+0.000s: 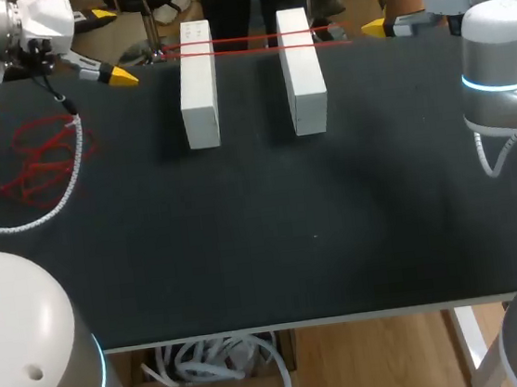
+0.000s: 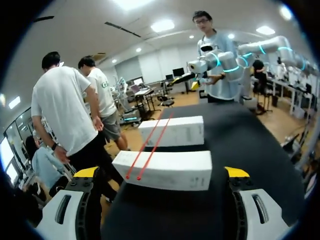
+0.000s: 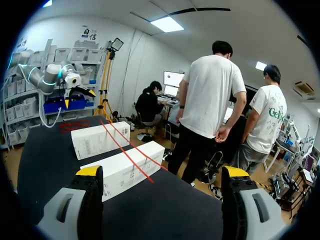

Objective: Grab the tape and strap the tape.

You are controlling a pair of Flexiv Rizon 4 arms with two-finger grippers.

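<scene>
Jaws spread wide on left gripper [image 2: 161, 172] and right gripper [image 3: 162, 171], pinching nothing; red tape [image 3: 127, 152] stretched across far ends of two white boxes [image 1: 197, 88], lying ahead of both grippers, untouched

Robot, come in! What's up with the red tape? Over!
Left gripper open, right gripper open. Thin red tape stretched across two white rectangular boxes. Nothing blocking.

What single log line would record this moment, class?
left gripper open, empty | right gripper open, empty | red tape across both white boxes | red tangle lying apart
</scene>
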